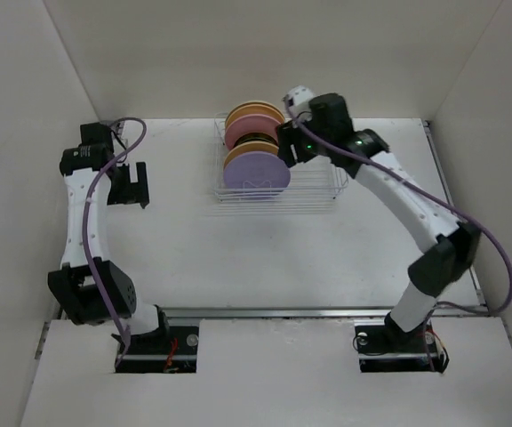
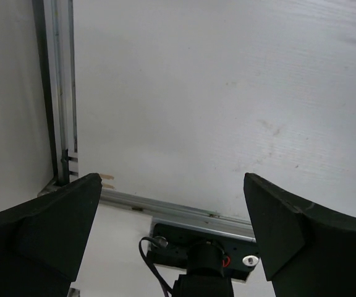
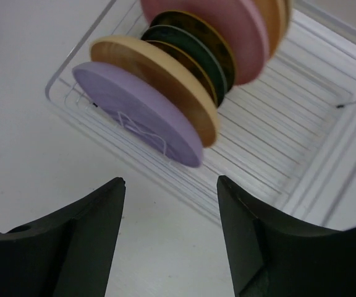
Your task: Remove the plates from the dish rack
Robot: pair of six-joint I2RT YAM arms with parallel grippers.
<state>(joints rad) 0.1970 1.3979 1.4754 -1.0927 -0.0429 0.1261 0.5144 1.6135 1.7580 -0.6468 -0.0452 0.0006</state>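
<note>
The dish rack (image 1: pixel 314 191) stands at the back middle of the table, with several plates upright in a row at its left end. Frontmost is the lavender plate (image 1: pixel 256 173), then a pale yellow one (image 3: pixel 165 74), dark gold-rimmed plates (image 3: pixel 193 46) and a pink plate (image 3: pixel 227 31). My right gripper (image 1: pixel 284 147) hovers just right of the row over the rack (image 3: pixel 277 142). It is open and holds nothing. In its wrist view the lavender plate (image 3: pixel 135 111) lies beyond the fingertips. My left gripper (image 1: pixel 134 185) hangs open over bare table at the far left, away from the rack.
White enclosure walls close in the table at the back and both sides. A metal rail (image 1: pixel 456 222) runs along the right edge and another (image 2: pixel 63 93) along the left. The left arm's base (image 2: pixel 206 260) sits at the near edge.
</note>
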